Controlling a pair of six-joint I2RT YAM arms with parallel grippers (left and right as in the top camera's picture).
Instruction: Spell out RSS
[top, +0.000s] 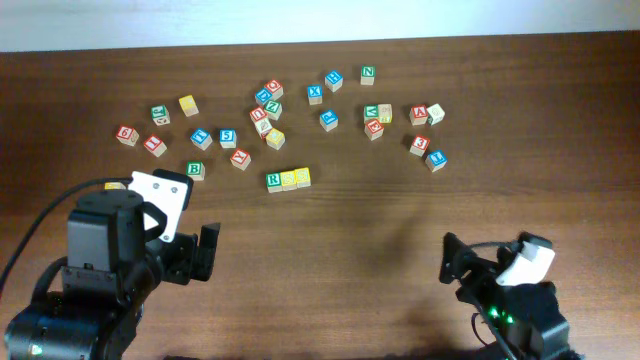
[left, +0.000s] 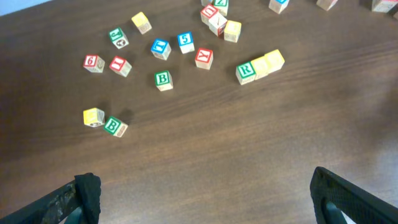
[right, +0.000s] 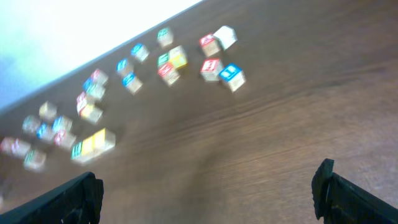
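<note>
Left pincer (left: 205, 196) hangs released and empty by the worktop's (top: 350, 230) near-left corner, right pincer (right: 205, 190) likewise by the near-right. Mid-worktop, the R cube (top: 274, 180), first S cube (top: 289, 179) and second S cube (top: 303, 177) touch in a row.

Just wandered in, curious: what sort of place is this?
Probably a robotics lab bench: a left claw and right claw hang over a wooden table strewn with alphabet cubes, a green-R cube beside two yellow cubes.
</note>
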